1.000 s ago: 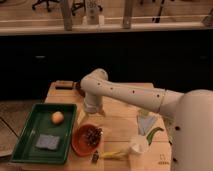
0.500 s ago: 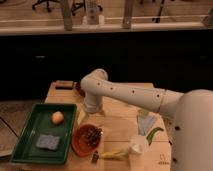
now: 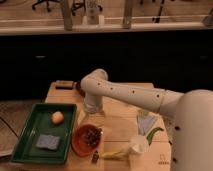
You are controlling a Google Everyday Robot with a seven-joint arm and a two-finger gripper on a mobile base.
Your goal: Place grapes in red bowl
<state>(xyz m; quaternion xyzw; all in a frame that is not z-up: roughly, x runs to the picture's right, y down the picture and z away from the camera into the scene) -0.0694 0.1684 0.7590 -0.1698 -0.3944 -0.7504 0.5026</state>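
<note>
The red bowl (image 3: 80, 144) sits on the wooden table near its front edge, just right of the green tray. The grapes (image 3: 92, 135), a dark cluster, lie inside the bowl toward its right side. My white arm reaches in from the right, bends at its elbow over the table's back, and points down. My gripper (image 3: 91, 120) hangs just above the bowl's far rim, close over the grapes. It does not touch them.
A green tray (image 3: 30, 150) at the left holds an orange-yellow fruit (image 3: 58, 117) and a blue-grey sponge (image 3: 47, 142). A white cup (image 3: 138, 145), green and yellow items (image 3: 154, 133) and a small dark object (image 3: 94, 158) lie front right. A dark object (image 3: 64, 84) lies at the back left.
</note>
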